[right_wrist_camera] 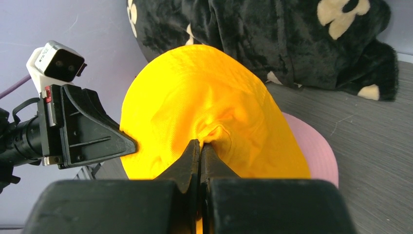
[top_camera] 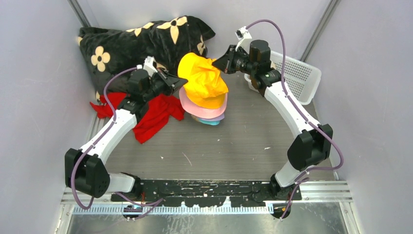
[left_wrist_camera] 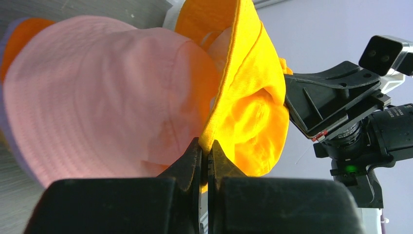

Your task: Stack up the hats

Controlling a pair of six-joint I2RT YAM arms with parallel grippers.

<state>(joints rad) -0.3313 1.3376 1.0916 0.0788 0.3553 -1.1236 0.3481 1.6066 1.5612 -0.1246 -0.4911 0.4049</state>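
Yellow hat (top_camera: 203, 80) hangs between the two arms over the middle of the counter (top_camera: 243, 141), and we see it pinched from both sides. The left end effector (top_camera: 181, 83) meets it from the left. In the left wrist view its fingers are closed together on the edge of the brim, and the yellow fabric rises out of the tips and curls away to the right. The right end effector (top_camera: 217, 62) comes in from the far right. In the right wrist view its fingers are pressed together on a small fold of the crown, so the hat spreads out just ahead of the tips. The hat is crumpled and tilted.

Beneath its near edge lies the pile: a pink hat (top_camera: 195, 108) on top, then the rim of a lavender hat (top_camera: 217, 118), then a sliver of a teal hat (top_camera: 210, 123). From the left wrist we also make out an orange hat (left_wrist_camera: 22, 34) peeking from behind the pink one. We cannot tell whether the yellow hat touches the pink one or hangs just over it.

A red cloth (top_camera: 156, 114) lies under the left arm, just beside the pile. A black blanket with cream flowers (top_camera: 126, 44) is bunched at the far left, and a white basket (top_camera: 297, 73) sits at the far right behind the right arm
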